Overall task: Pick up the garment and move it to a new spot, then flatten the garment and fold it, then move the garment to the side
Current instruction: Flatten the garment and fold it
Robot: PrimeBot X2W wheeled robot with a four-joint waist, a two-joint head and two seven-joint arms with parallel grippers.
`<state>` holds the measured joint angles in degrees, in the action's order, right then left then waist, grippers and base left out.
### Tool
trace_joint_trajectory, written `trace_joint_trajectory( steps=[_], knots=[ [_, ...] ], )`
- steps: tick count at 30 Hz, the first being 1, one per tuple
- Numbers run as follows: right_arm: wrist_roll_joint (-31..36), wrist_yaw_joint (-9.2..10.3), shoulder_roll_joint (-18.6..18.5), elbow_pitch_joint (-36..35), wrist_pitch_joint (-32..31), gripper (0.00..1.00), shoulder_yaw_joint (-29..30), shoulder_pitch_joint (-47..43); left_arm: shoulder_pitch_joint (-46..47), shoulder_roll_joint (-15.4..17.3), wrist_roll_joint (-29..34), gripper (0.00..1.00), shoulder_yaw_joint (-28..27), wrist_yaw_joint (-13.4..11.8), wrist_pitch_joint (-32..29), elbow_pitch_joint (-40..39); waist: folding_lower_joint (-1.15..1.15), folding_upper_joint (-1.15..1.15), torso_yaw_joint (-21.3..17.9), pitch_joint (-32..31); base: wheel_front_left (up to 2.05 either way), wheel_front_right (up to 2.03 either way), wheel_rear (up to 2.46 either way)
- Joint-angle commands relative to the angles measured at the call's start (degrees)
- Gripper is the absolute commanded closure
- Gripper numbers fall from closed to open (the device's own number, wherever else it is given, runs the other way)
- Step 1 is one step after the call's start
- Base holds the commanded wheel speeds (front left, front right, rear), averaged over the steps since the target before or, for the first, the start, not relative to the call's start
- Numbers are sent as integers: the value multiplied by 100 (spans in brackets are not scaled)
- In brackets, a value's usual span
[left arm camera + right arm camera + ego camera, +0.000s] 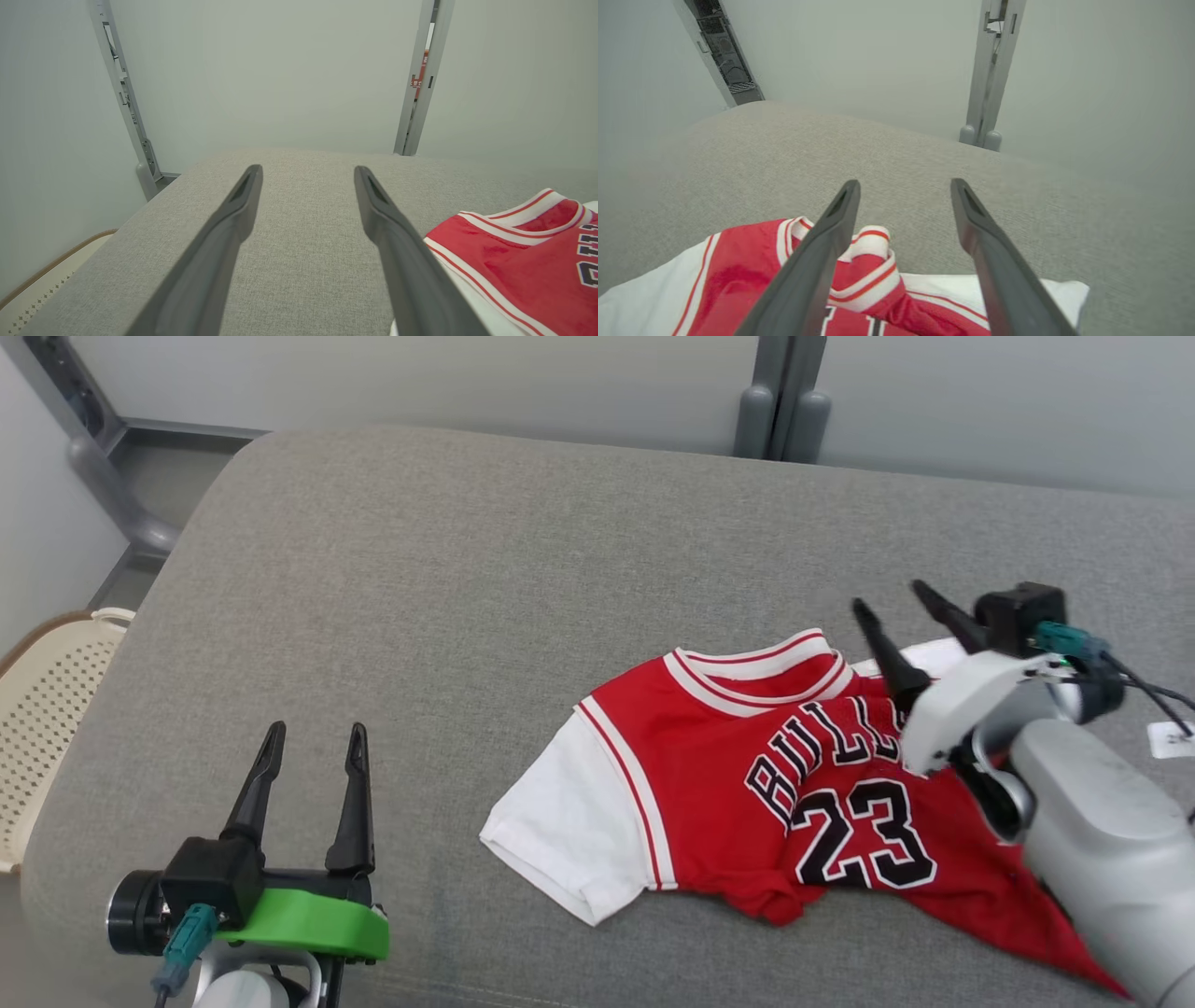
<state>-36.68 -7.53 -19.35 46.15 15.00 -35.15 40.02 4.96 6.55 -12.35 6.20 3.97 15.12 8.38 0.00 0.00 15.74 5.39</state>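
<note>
A red jersey with white sleeves, the garment (747,775), lies crumpled on the grey cushioned surface (448,579), front up with "BULLS 23" showing. Its collar (871,261) is bunched and its lower hem runs under my right arm. My right gripper (892,602) hovers open over the collar and far shoulder, holding nothing; in the right wrist view its fingers (822,252) stand wide apart above the cloth. My left gripper (313,742) is open and empty at the lower left, well clear of the white sleeve (560,831). The jersey's edge (514,261) shows beside the left fingers (224,242).
A cream perforated basket (42,709) sits off the surface's left edge. Grey metal posts (780,401) and wall panels stand behind the far edge. A small white tag (1172,739) lies at the right. Bare grey fabric stretches left of and beyond the jersey.
</note>
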Motion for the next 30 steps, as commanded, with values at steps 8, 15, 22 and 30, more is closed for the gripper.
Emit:
trace_joint_trajectory(
  steps=[8,15,22,30],
  knots=[
    [79,9,-642,689,-85,0,460,-163,54,-70,85,0,48,47,2,-61,0,0,-179,160,0,0,0],
    [63,9,-487,1260,-403,0,438,-38,165,-135,102,0,84,83,2,-24,0,0,-55,364,0,0,0],
    [-28,9,-340,1825,-701,0,393,22,213,-200,129,0,93,102,2,-2,0,0,81,470,0,0,0],
    [-24,9,-350,1726,-544,100,228,434,236,-259,157,0,91,138,2,31,0,0,161,499,0,0,0]
  ],
)
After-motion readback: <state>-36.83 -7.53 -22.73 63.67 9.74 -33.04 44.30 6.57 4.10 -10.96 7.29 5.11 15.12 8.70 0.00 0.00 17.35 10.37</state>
